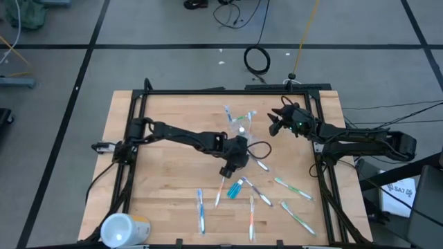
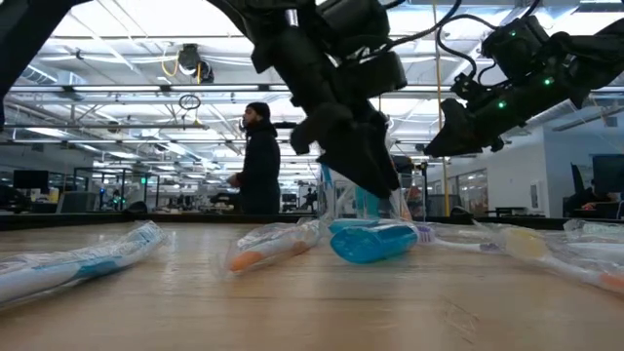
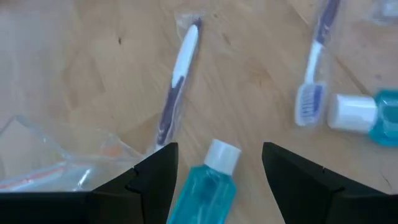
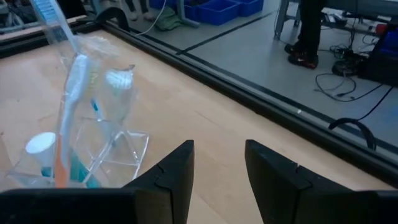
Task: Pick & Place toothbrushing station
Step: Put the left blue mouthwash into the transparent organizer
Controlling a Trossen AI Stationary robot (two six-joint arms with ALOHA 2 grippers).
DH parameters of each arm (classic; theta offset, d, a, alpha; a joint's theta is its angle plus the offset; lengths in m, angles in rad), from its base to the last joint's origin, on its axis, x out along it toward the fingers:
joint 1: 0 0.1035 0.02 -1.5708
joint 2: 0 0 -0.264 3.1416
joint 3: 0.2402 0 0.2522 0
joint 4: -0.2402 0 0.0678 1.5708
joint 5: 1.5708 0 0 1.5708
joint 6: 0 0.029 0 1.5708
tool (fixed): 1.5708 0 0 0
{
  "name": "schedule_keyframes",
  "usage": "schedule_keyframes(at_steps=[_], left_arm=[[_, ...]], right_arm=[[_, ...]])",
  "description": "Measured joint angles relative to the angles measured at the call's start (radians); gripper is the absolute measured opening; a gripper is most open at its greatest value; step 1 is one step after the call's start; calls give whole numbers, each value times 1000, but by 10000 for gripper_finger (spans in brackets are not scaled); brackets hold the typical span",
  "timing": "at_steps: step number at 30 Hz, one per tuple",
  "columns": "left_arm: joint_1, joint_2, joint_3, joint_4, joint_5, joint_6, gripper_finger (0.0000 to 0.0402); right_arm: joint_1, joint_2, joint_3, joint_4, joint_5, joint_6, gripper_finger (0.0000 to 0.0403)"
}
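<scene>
My left gripper (image 1: 227,171) hangs open just above the table's middle. Its fingers stand on either side of a small blue toothpaste tube with a white cap (image 3: 208,180) without touching it. A second blue tube (image 3: 367,115) and a purple-white toothbrush (image 3: 177,87) lie flat beyond it. A wrapped orange toothbrush (image 3: 56,174) lies beside one finger. A clear plastic cup (image 1: 241,126) stands farther back and holds toothbrushes and a tube (image 4: 74,124). My right gripper (image 1: 275,123) hovers open and empty to the cup's right.
Several more toothbrushes (image 1: 294,188) lie scattered on the near half of the table. A large white and yellow cylinder (image 1: 124,228) lies at the near left corner. A black frame (image 1: 208,91) runs around the table. A person (image 2: 261,161) stands in the room behind.
</scene>
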Motion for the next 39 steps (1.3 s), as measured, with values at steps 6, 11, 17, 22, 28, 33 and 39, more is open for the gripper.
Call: schedule_keyframes(at_steps=[6, 11, 17, 22, 28, 33, 39], left_arm=[[2, 31, -1, 4, 6, 36, 239], [1, 76, 1, 23, 19, 59, 239], [2, 99, 3, 2, 22, 88, 222], [3, 99, 3, -41, 24, 34, 157], [1, 99, 2, -48, 29, -20, 97], [-10, 61, 3, -120, 29, -111, 87], [-9, -112, 3, -197, -31, -152, 89]], right_arm=[[0, 0, 0, 10, 1, -43, 134], [0, 0, 0, 24, 2, -46, 134], [0, 0, 0, 40, 0, -46, 134], [-1, 0, 0, 45, 1, -50, 134], [-5, 0, 0, 41, 0, -50, 134], [-5, 0, 0, 39, 0, -50, 134], [-5, 1, 0, 37, -1, -35, 134]])
